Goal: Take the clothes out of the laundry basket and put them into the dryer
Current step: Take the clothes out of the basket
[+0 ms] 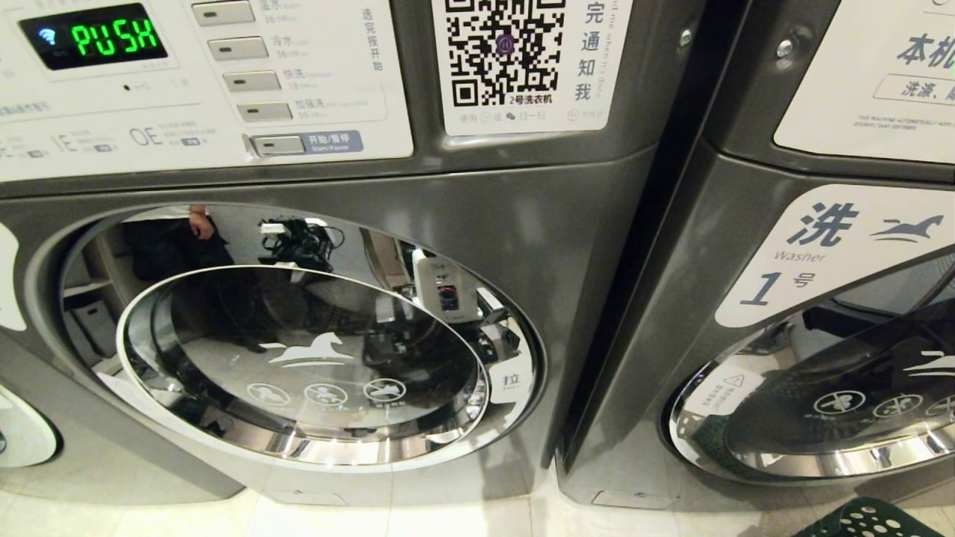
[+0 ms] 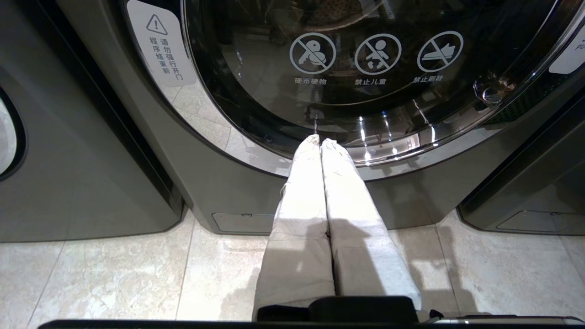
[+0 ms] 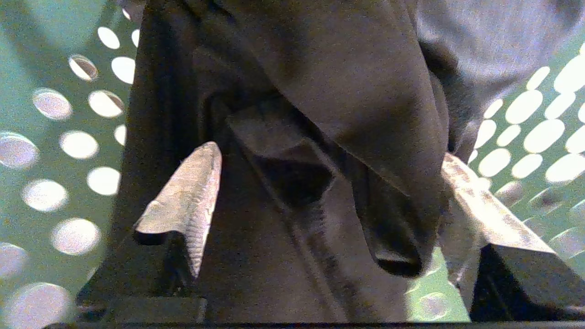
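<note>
Right wrist view only: right gripper inside green laundry basket, fingers spread wide around dark clothes, not clamped, left gripper pressed together, empty, near closed washer door, head view shows basket corner.

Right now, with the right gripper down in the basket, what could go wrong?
1. The right gripper stands open around bunched dark clothing; closing here may pinch only one loose fold, and the rest could slip out on the lift.
2. The machine door in front looks closed, so a garment lifted now has nowhere to go.
3. The left gripper is shut and parked near that door; it might obstruct the swing.
</note>
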Available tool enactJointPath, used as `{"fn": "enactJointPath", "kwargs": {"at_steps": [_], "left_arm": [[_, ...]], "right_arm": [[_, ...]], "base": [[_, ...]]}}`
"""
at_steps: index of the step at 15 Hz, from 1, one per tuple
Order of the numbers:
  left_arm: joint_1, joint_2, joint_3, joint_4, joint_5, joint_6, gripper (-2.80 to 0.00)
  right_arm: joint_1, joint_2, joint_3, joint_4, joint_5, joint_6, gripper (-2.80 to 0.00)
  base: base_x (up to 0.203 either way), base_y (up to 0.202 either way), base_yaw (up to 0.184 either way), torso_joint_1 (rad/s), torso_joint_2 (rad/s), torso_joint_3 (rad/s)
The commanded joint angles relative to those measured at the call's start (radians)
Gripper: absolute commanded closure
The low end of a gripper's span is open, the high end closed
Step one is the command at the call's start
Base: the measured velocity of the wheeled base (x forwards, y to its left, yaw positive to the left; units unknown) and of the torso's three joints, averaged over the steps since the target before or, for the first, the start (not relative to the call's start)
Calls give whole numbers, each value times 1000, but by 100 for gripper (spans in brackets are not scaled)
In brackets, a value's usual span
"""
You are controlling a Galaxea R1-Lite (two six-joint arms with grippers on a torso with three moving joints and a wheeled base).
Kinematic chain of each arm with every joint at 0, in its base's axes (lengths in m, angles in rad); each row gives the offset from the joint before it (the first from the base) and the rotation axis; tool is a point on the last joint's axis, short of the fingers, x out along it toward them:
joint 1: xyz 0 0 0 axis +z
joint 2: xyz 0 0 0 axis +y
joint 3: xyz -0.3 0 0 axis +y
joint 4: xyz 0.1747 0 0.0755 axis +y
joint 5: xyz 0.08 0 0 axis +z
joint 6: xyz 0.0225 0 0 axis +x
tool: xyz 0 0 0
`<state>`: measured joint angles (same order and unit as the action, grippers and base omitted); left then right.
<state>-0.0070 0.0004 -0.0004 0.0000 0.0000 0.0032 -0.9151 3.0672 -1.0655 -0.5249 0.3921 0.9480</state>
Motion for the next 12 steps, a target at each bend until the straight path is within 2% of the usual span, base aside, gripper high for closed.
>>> {"fn": "enactJointPath", "kwargs": {"at_steps": [1, 6, 10, 12], "left_arm": [[-1, 0, -1, 0, 0, 0, 0], [-1, 0, 0, 0, 0, 0, 0], [1, 0, 0, 0, 0, 0, 0], [1, 0, 0, 0, 0, 0, 0]], "right_arm": [[2, -1, -5, -4, 7, 58, -280], [13, -1, -10, -6, 38, 219, -280], [39, -7, -8, -5, 159, 308, -280], [44, -16, -8, -6, 235, 326, -280]], "base": [[0, 0, 0, 0, 0, 0], [0, 0, 0, 0, 0, 0], [0, 0, 0, 0, 0, 0], [0, 0, 0, 0, 0, 0]]}}
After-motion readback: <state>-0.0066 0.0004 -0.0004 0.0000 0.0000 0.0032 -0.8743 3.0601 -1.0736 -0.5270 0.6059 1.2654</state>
